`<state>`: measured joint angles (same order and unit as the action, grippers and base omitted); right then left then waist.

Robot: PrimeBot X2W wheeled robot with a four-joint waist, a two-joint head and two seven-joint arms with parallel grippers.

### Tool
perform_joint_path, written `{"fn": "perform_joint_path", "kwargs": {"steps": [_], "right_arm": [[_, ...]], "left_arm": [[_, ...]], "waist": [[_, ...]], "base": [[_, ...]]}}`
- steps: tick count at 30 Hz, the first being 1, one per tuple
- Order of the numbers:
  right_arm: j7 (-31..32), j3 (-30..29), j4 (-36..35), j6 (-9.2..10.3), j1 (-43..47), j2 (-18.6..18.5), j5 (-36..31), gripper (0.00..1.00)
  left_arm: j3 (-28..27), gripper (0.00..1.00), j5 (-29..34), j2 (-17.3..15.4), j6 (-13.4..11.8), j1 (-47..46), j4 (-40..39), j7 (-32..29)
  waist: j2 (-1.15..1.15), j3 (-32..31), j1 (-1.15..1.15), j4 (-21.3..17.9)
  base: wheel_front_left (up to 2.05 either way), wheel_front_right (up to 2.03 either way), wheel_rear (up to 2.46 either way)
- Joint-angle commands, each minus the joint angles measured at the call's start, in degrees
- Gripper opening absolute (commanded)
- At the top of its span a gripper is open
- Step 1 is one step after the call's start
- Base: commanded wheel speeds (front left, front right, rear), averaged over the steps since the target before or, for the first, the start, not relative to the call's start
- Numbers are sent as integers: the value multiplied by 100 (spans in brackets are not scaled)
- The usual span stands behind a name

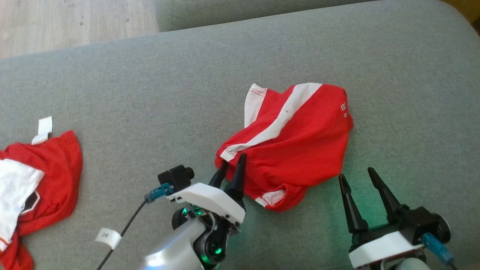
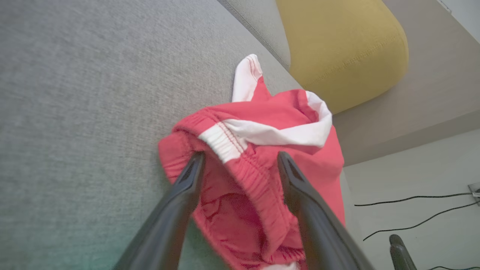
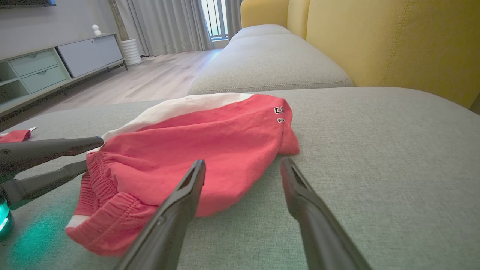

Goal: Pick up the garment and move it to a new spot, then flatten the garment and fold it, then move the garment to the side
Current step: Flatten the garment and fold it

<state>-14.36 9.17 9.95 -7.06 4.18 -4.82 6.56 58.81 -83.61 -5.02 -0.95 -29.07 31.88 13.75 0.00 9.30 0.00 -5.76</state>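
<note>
**Grey Cushion, Red Garment Between My Left Fingers**

From my head, grey woven fabric covers the wide sofa cushion (image 1: pixel 150 93), with pale wooden floor (image 1: pixel 56 22) beyond its far-left corner. The garment (image 1: pixel 296 138), red with a white stripe, lies crumpled near the cushion's middle. My left gripper (image 1: pixel 233 158) reaches its near-left edge, tips at the white-trimmed waistband. My right gripper (image 1: pixel 355 172) hangs over bare cushion just beside the garment's near-right edge, fingers spread, holding nothing. Another red and white cloth (image 1: pixel 41 176) lies well apart at the left edge.

Along my left wrist, my fingers stand apart with the elastic waistband bunched between them; they are not clamped on it. Behind the garment rises a yellow backrest (image 2: pixel 337 48), and dark cables (image 2: pixel 408 197) trail over a pale floor.

Along my right wrist, my spread fingers point across the cushion, one tip in front of the garment's edge, the other over grey fabric. Beyond are a second grey seat (image 3: pixel 270 63), curtains (image 3: pixel 165 22) and a low cabinet (image 3: pixel 56 63) along the wall.
</note>
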Motion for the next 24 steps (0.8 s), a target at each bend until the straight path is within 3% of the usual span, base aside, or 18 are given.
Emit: {"fn": "perform_joint_path", "kwargs": {"steps": [1,11,14,16,17,24], "right_arm": [[-63,159,-160,-43,-42,-123,8,100],[-63,232,-159,-43,-41,-149,12,100],[-63,244,-149,-43,-62,-148,16,100],[-63,250,-143,-43,-70,-143,19,100],[-63,253,-143,-43,-70,-138,17,100],[-63,333,-79,-43,-98,-106,43,100]], "left_arm": [[-279,100,65,40,41,-236,-1,78],[-636,100,-10,170,128,-326,316,115],[-743,44,-8,193,182,-329,422,120],[-806,20,38,199,207,-336,468,122],[-846,2,63,202,220,-333,488,122],[-1034,0,446,211,398,-367,531,124]], "waist": [[0,-11,0,3],[0,-3,0,-6],[0,19,0,-28],[0,27,0,-40],[0,27,0,-46],[0,-78,0,-184]], "base": [[0,0,0],[0,0,0],[0,0,0],[0,0,0],[0,0,0],[0,0,0]]}}
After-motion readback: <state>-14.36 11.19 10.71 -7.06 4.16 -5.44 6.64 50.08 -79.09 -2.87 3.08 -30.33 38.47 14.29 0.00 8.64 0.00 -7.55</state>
